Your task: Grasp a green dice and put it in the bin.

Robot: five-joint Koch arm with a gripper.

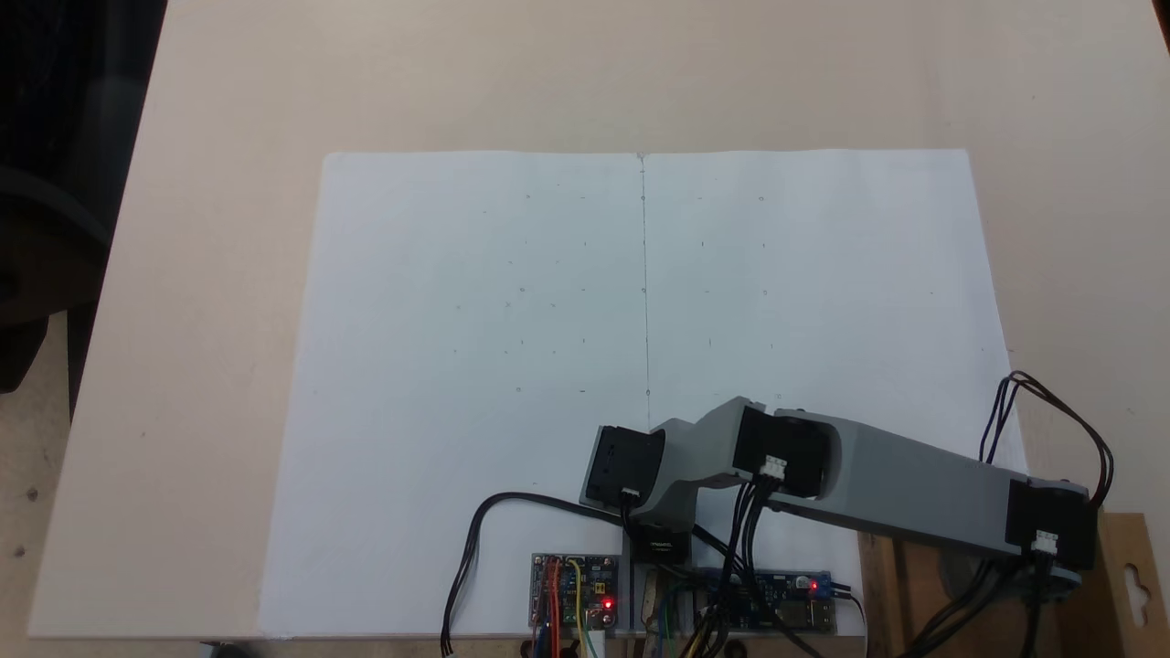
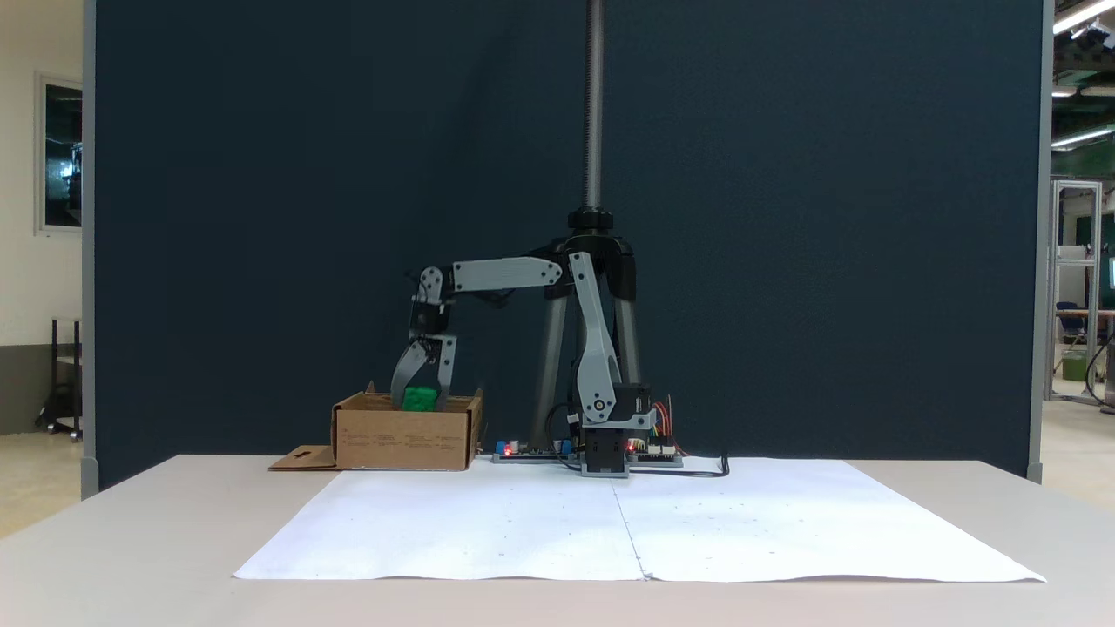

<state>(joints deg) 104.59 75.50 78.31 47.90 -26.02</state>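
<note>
Clamping green dice [image 2: 420,398] above bin [image 2: 401,441].

No legible text, labels or numbers anywhere.

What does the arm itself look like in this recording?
The grey plastic arm has flat printed links joined by black servo blocks with white connectors. Bundled black cables loop between joints. Its slim grey two-fingered end effector matches the links. Circuit boards with red lights sit at its base.
</note>
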